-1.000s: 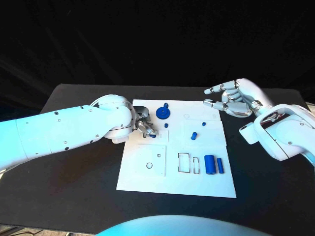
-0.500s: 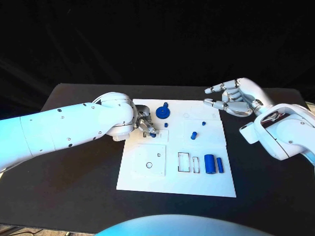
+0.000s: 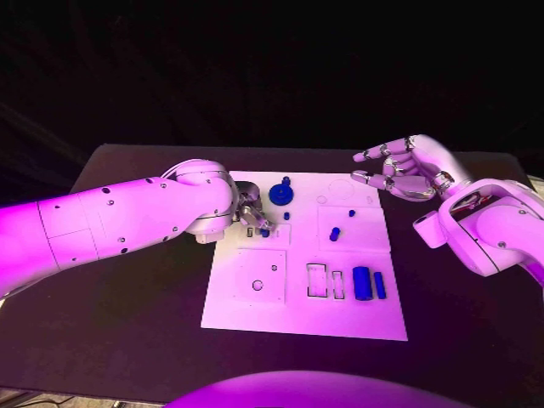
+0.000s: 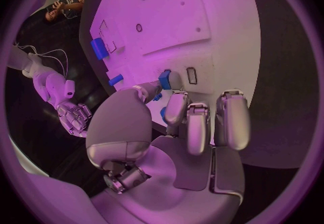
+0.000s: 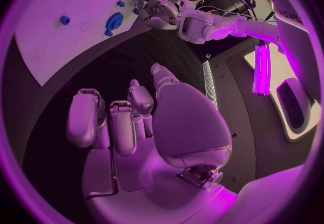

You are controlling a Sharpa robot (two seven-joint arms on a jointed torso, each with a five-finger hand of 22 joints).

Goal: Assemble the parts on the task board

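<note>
**Left hand set a small blue part at the board's upper left**

The left hand (image 3: 247, 212) hovered over the upper-left area of the task board (image 3: 285, 319), its fingers (image 4: 196, 127) curled and pinching a small blue part (image 4: 164, 79) between thumb and fingertip, well above the board's surface. The right hand (image 3: 401, 170) hung above the bench (image 3: 138, 340) just off the board's far right corner, fingers apart and lightly bent, holding nothing.

As a judgement, the risk lay in the pinch: the held part was tiny and largely hidden by the fingers, so a slight tilt could jam it at the mouth of its slot or let it slip out and roll across the board. The hand also sat close to the blue disc (image 3: 280, 196), which a careless withdrawal might nudge.

Counted in the head view, there were one blue disc with a small tab, one small peg (image 3: 335, 233) standing mid-board, two tiny blue pieces (image 3: 352, 212) beyond it, and two upright-lying blue bars (image 3: 363, 283) side by side near the lower right, plus the one held part. Two hands were present.
</note>
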